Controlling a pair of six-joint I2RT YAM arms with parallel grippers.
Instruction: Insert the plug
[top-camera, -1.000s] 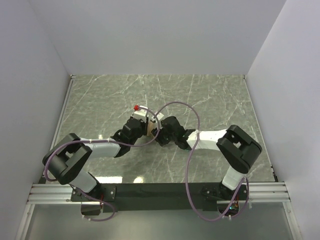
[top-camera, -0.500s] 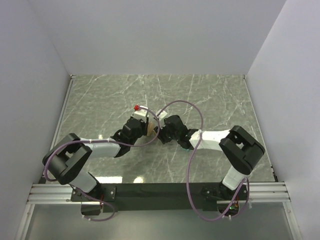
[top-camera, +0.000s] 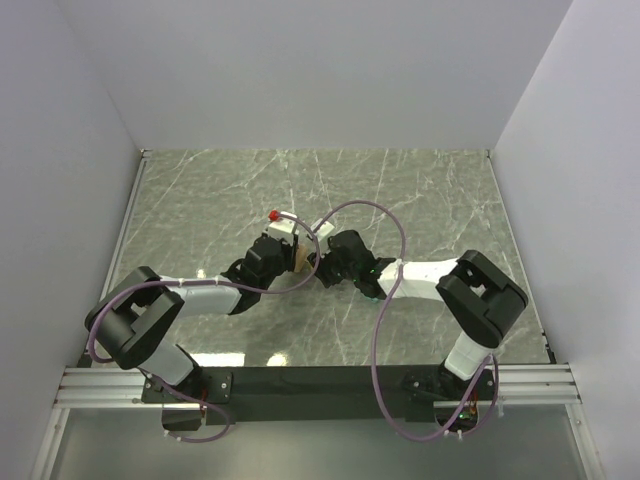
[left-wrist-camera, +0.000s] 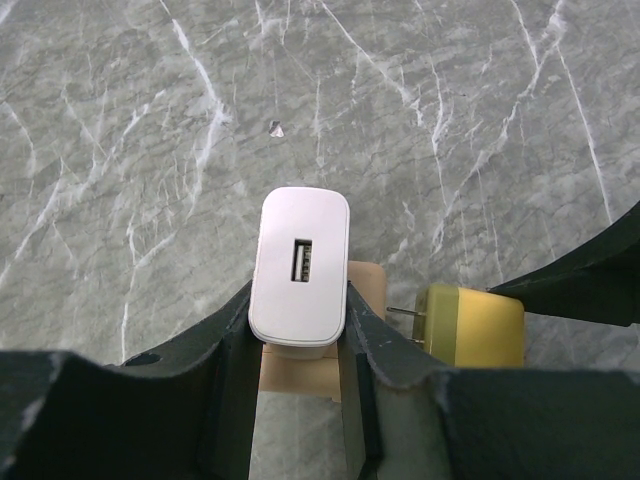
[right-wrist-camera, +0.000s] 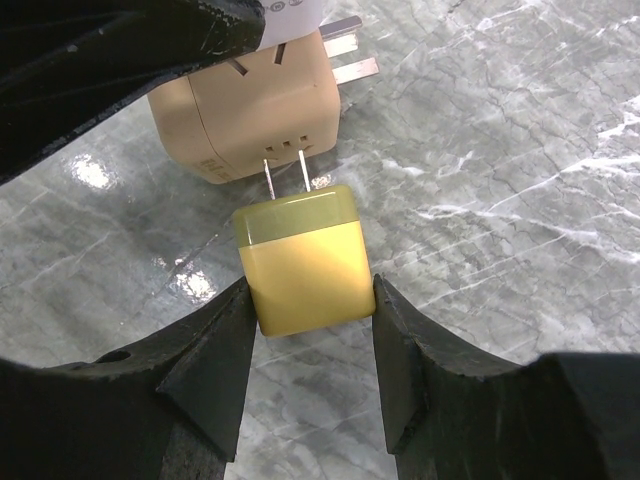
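Note:
A beige adapter block (right-wrist-camera: 250, 120) is held above the marble table with a white USB charger (left-wrist-camera: 298, 260) plugged into its top. My left gripper (left-wrist-camera: 298, 300) is shut around this stack, its fingers pressing the charger's sides. My right gripper (right-wrist-camera: 310, 290) is shut on a yellow plug (right-wrist-camera: 305, 265). The plug's two prongs (right-wrist-camera: 285, 170) point at the block and their tips touch the slots in its side face. A gap shows between the plug body and the block. The yellow plug also shows in the left wrist view (left-wrist-camera: 470, 325). In the top view both grippers meet at the block (top-camera: 298, 260).
Two bare metal prongs (right-wrist-camera: 345, 45) stick out of the beige block's far side. A small red piece (top-camera: 272, 214) sits at the end of the purple cable on my left wrist. Purple cables (top-camera: 385, 290) loop over both arms. White walls enclose the table (top-camera: 430, 190) on three sides.
My right gripper has shifted slightly left and away from me, bringing the yellow plug closer to the beige block. The left arm has held still.

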